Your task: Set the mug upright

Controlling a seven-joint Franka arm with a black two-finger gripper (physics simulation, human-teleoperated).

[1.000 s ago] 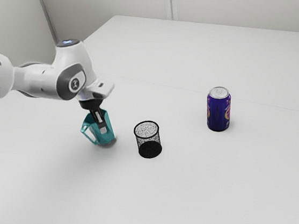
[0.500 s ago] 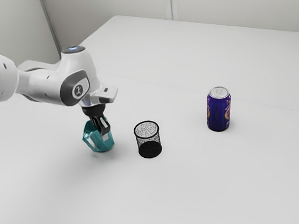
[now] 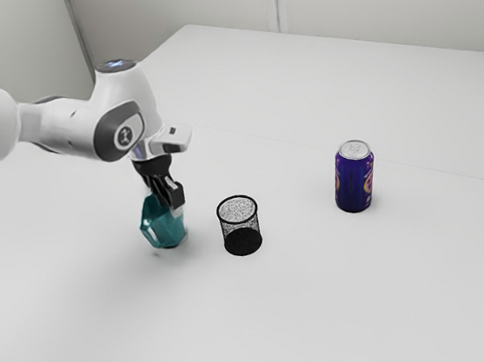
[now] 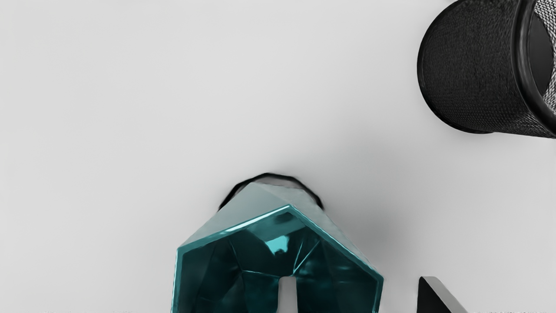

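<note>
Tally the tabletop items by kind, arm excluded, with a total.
Teal faceted mug: 1
Black wire-mesh cup: 1
Purple drinks can with silver top: 1
Total: 3
</note>
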